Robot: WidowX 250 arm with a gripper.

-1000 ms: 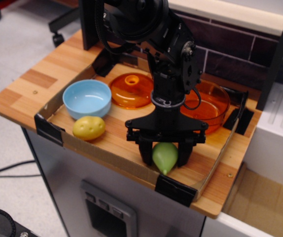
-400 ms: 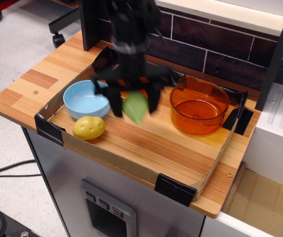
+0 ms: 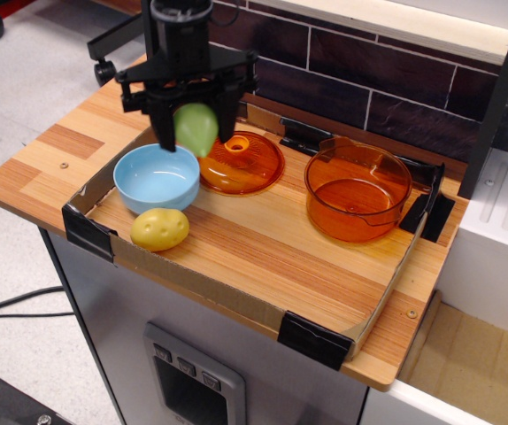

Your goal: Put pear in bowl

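The light-green pear (image 3: 196, 127) hangs between the fingers of my black gripper (image 3: 196, 133), which is shut on it. It is held in the air above the far right rim of the light-blue bowl (image 3: 156, 177). The bowl sits at the left end of the wooden tray and is empty inside. The pear's tapered tip points down toward the gap between the bowl and the orange lid.
An orange domed lid (image 3: 241, 162) lies right of the bowl. A transparent orange pot (image 3: 357, 192) stands at the tray's right. A yellow potato toy (image 3: 159, 228) lies in front of the bowl. A low cardboard rim (image 3: 210, 289) with black corner clips borders the tray.
My gripper lifted the pear from the tray's front right, carried it left and back, and now holds it over the bowl's far rim. The pot came fully into view.
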